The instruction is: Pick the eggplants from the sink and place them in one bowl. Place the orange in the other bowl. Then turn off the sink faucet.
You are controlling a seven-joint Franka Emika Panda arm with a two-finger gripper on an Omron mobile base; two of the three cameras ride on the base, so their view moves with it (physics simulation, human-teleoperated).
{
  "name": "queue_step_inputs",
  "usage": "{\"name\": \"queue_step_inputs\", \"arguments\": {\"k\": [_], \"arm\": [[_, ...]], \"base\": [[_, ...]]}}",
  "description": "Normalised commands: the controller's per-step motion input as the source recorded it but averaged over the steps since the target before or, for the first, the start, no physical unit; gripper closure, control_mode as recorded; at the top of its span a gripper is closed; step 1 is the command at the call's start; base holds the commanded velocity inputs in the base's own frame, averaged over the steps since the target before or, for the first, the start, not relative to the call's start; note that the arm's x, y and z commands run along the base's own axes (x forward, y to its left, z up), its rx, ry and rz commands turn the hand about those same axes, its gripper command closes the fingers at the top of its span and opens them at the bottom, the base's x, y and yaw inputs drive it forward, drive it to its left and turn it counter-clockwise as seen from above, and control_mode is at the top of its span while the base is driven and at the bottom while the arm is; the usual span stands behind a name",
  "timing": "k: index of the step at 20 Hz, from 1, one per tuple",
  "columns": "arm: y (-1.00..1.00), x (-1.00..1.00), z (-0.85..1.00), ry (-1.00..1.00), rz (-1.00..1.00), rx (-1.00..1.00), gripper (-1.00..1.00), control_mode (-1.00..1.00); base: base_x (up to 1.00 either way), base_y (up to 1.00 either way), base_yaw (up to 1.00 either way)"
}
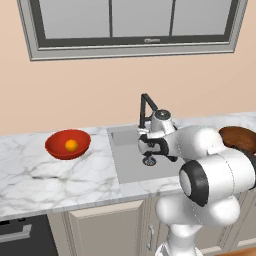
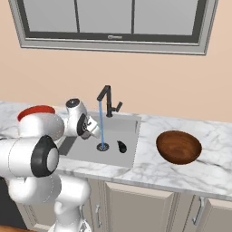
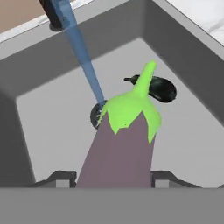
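My gripper (image 3: pixel 113 177) is shut on the pale greyish-purple eggplant (image 3: pixel 127 144), whose green stem points away from the hand, above the sink (image 3: pixel 52 131). The darker eggplant (image 3: pixel 159 87) lies on the basin floor beyond it, right of the drain (image 3: pixel 95 116), and appears again as a dark eggplant (image 2: pixel 121 146) in the right base view. The orange (image 1: pixel 71 145) sits inside the red bowl (image 1: pixel 57 142) on the counter left of the sink. The brown bowl (image 2: pixel 179 146) stands to the right. Water (image 2: pixel 101 129) runs from the black faucet (image 2: pixel 107 102) into the drain.
White marble counter (image 1: pixel 60 180) surrounds the grey sink (image 1: pixel 125 160). My arm (image 1: pixel 200 145) leans over the basin from the front, close to the faucet post (image 1: pixel 146 110). A window (image 1: pixel 130 22) is set in the wall above.
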Motion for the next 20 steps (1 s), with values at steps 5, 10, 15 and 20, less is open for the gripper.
{"name": "queue_step_inputs", "arguments": {"k": [5, 10, 15, 20], "arm": [[-0.69, -0.47, 0.94, 0.05, -0.08, 0.0, 1.0, -1.0], [-0.75, -0.35, 0.45, 0.0, -0.15, 0.0, 1.0, -1.0], [-0.86, -0.01, 0.0, 0.0, -0.2, 0.0, 1.0, -1.0], [-1.0, 0.0, 0.1, 0.03, -0.1, 0.0, 1.0, -1.0]], "base": [[0.0, 0.0, 0.0], [0.0, 0.0, 0.0], [0.0, 0.0, 0.0], [0.0, 0.0, 0.0]]}}
